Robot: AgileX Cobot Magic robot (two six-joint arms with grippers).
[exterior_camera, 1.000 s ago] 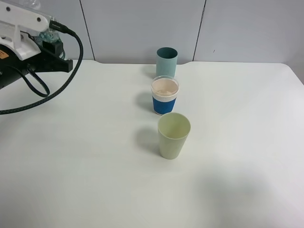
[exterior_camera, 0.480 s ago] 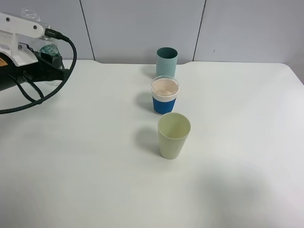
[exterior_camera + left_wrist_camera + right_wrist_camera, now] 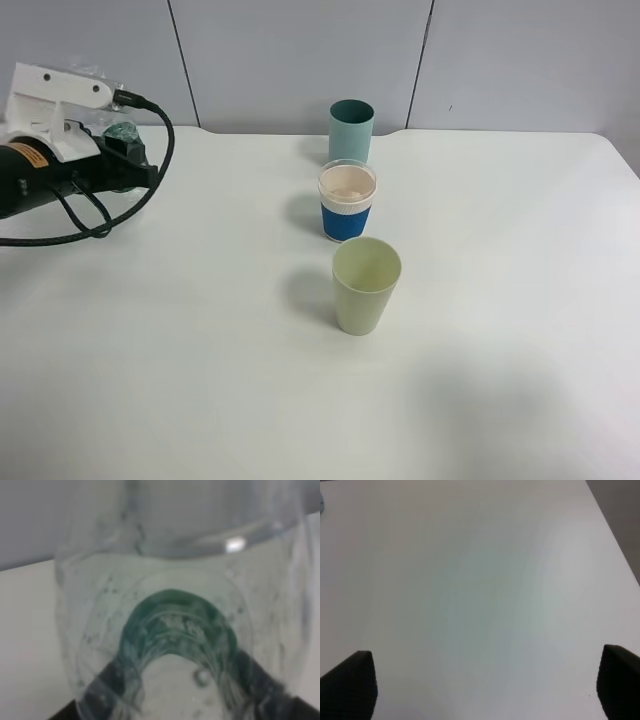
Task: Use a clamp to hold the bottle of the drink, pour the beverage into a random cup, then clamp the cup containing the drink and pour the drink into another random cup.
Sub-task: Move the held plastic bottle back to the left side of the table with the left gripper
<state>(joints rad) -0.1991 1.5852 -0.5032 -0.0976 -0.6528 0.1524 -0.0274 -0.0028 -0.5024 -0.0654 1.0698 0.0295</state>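
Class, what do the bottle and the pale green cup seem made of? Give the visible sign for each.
The bottle: probably thin clear plastic, glossy; see-through wall with a bright glint. The pale green cup: likely opaque plastic, smooth matte; even colour, no sharp highlights.

Bright even light on my white table [image 3: 500,250], faint shadow left of the pale green cup [image 3: 366,285], bottle [image 3: 175,620] close and blurred at my left wrist, one glint, my right fingertips [image 3: 350,685] dark, soft.
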